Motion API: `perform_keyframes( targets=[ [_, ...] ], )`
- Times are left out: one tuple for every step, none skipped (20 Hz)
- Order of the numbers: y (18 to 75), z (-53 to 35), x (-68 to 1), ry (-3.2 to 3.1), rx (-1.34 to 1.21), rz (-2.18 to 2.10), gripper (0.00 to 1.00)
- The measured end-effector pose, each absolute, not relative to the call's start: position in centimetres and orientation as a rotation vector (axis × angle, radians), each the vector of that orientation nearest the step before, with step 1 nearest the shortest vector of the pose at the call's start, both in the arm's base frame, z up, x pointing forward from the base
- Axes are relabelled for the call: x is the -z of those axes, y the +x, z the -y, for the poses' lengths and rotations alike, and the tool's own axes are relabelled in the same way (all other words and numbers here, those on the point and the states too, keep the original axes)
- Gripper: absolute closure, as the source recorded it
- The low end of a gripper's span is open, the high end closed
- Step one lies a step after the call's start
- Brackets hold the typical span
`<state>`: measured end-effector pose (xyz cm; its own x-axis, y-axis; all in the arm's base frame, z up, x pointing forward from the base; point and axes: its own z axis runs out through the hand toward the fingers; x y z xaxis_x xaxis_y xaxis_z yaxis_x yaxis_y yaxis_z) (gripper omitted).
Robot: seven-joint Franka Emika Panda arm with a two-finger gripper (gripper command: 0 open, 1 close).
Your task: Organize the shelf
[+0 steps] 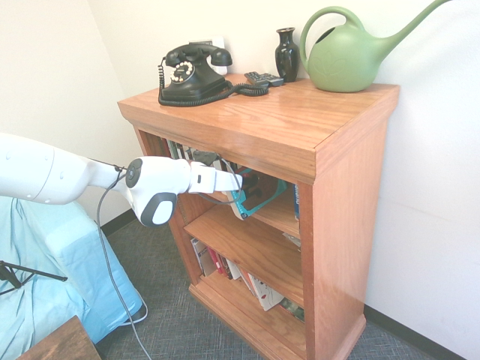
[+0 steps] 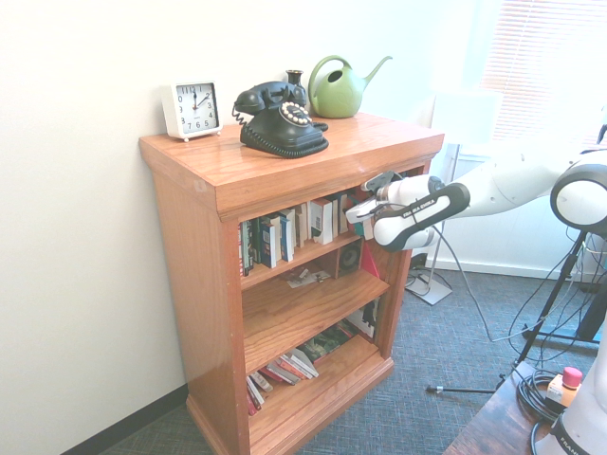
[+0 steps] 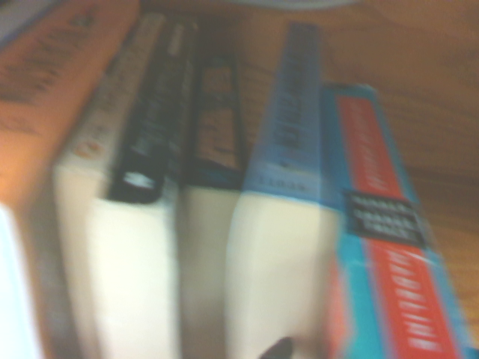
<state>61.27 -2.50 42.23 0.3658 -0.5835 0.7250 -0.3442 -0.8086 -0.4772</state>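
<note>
Reaching into the shelf's (image 2: pixel 285 180) top level near its right end, the gripper (image 2: pixel 363 210) hides among books (image 2: pixel 285 235); jaw state cannot be told, wrist view blurred.

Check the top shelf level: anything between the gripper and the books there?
Nothing visible. The gripper is already at the open front of the shelf, right at the row of upright books on its top level.

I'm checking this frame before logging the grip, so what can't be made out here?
- Upright books: spine print blurred in the wrist view.
- Fallen books on the bottom level: too small to read.
</note>
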Motion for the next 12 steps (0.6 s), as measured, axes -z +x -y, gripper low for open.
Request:
perform_keyframes(
  targets=[
    [60.8, 1.9, -42.4, -2.382, 1.41, -0.818, 0.0],
    [60.3, 1.5, -42.5, -2.383, 1.403, -0.81, 0.0],
    [59.8, 1.3, -42.6, -2.385, 1.397, -0.807, 0.0],
    [59.3, 1.2, -42.7, -2.386, 1.393, -0.806, 0.0],
    [58.7, 1.1, -42.8, -2.387, 1.39, -0.806, 0.0],
    [58.2, 1.1, -42.9, -2.388, 1.386, -0.807, 0.0],
    [57.6, 1.1, -43.1, -2.387, 1.385, -0.807, 0.0],
    [57.1, 1.0, -43.4, -2.384, 1.384, -0.808, 0.0],
    [56.6, 1.0, -43.6, -2.382, 1.385, -0.808, 0.0],
    [56.0, 1.0, -44.0, -2.377, 1.388, -0.81, 0.0],
    [55.4, 1.1, -44.5, -2.37, 1.394, -0.813, 0.0],
    [54.8, 1.2, -45.0, -2.362, 1.398, -0.817, 0.0]
  ],
)
